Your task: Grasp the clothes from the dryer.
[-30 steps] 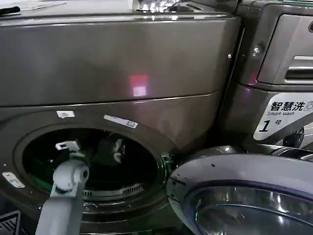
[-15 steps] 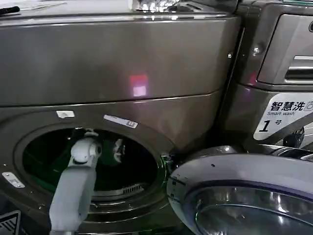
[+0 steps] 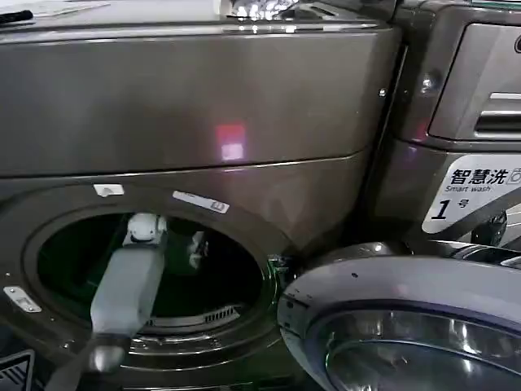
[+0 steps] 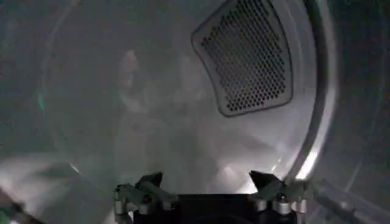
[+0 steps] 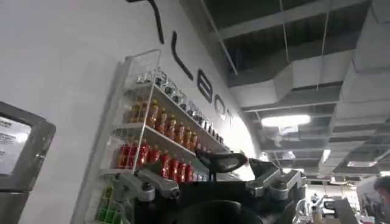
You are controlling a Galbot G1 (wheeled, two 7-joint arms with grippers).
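Left arm (image 3: pixel 126 289) deeper into dryer (image 3: pixel 195 122); fingers (image 4: pixel 149 182) spread.

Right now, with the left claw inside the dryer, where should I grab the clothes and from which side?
Pinch the middle of the clothes, coming straight in through the porthole of the dryer, the way the open left claw points. No heap shows beside the perforated panel, only the smooth drum wall, so no edge seems better. The right claw waits outside.

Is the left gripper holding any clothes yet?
No. The left gripper is open and empty inside the dryer drum.
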